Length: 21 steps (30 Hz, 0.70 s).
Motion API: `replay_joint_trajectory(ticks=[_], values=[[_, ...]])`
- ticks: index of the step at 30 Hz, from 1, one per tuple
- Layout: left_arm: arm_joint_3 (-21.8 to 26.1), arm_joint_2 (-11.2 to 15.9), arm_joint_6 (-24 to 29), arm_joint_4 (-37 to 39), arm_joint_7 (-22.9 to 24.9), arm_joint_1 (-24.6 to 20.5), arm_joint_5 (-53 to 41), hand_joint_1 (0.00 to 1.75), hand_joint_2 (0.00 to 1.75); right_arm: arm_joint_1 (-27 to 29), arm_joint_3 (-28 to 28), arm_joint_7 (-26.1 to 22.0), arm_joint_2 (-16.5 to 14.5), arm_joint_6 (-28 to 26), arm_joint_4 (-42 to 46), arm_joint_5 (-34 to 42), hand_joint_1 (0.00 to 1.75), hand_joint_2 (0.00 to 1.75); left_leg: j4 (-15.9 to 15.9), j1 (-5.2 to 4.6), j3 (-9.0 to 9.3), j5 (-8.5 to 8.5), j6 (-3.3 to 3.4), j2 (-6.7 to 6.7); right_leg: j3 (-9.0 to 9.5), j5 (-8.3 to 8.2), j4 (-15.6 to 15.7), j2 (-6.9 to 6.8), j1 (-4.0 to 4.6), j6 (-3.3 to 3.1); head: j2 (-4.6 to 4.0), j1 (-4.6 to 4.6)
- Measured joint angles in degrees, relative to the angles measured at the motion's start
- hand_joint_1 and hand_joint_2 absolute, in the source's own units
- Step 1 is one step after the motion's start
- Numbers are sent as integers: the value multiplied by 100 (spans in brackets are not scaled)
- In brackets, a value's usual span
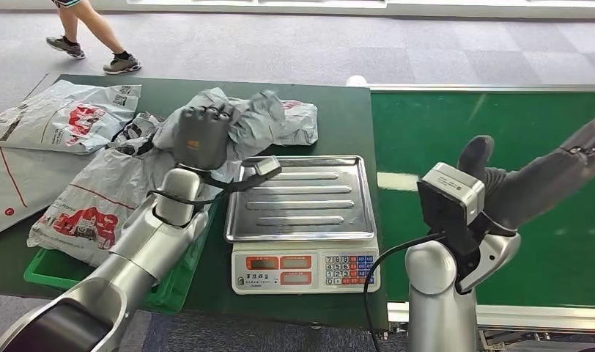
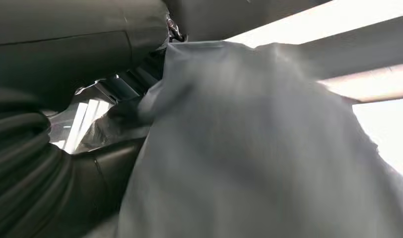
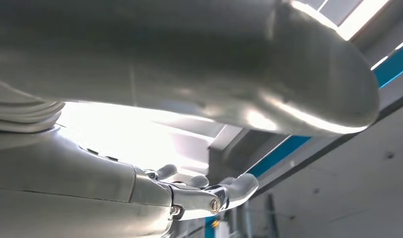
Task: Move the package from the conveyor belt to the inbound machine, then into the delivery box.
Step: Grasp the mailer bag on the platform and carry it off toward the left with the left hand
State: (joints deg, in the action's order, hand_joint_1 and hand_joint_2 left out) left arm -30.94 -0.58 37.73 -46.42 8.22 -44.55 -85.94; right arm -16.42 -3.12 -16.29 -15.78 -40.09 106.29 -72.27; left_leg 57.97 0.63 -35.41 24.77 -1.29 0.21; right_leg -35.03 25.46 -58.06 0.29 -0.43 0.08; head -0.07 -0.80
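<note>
1. Nearest the robot, the electronic scale [image 1: 302, 227] is being taken as the landmark; its steel pan is being shown bare, with the display and keypad facing the robot.
2. To the right of the scale, the right hand [image 1: 533, 176] is being held above the green conveyor belt [image 1: 492, 125], fingers straight and together and nothing being held.
3. Just left of the scale, a green crate [image 1: 53, 275] is being covered by white printed mailer bags [image 1: 97, 198].
4. At the scale's far-left corner, the left hand [image 1: 201, 136] is being kept on the grey package [image 1: 254, 121]; in the left wrist view the grey film [image 2: 269, 148] is being seen pressed close against the hand, so it is being gripped, as far as can be judged.
5. The package is being seen as a crumpled grey plastic mailer held up in the left hand.
6. It is being judged light, limp and slippery; a bunched fold near its middle is being considered the surest hold, since a loose edge could slide free.
7. Farthest off, a person's legs [image 1: 89, 37] are being seen on the carpet.
</note>
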Motion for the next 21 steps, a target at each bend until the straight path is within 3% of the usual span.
replay_joint_trajectory(ticks=[4, 9, 14, 21], values=[[888, 620, -322, -1816, 432, 263, -7, 175, 175, 131, 13, 110, -4, 0, 170, -114, 0, 0, -11, 1, 11, 7, -12, 14, -6, 8, 0, 14, 1, -11, 0, -1], [1220, 1222, -334, -2563, 1173, 424, -10, 175, 175, 133, 17, 243, -7, 1, 210, -231, 0, 0, -13, 14, 7, 0, -24, -9, 1, 15, 0, -12, 13, -20, 0, -2], [1358, 1509, -292, -2900, 1391, 567, -11, 175, 175, 136, 17, 339, -7, 2, 258, -292, 0, 0, -11, 11, 6, -1, -24, -15, 6, 14, 0, -15, 11, -19, 0, -2], [1463, 1667, -337, -3224, 1478, 660, -11, 175, 175, 138, 17, 382, -7, 2, 299, -302, 0, 0, -10, 9, 6, -1, -24, -16, 4, 14, 0, -15, 9, -18, 0, -3]])
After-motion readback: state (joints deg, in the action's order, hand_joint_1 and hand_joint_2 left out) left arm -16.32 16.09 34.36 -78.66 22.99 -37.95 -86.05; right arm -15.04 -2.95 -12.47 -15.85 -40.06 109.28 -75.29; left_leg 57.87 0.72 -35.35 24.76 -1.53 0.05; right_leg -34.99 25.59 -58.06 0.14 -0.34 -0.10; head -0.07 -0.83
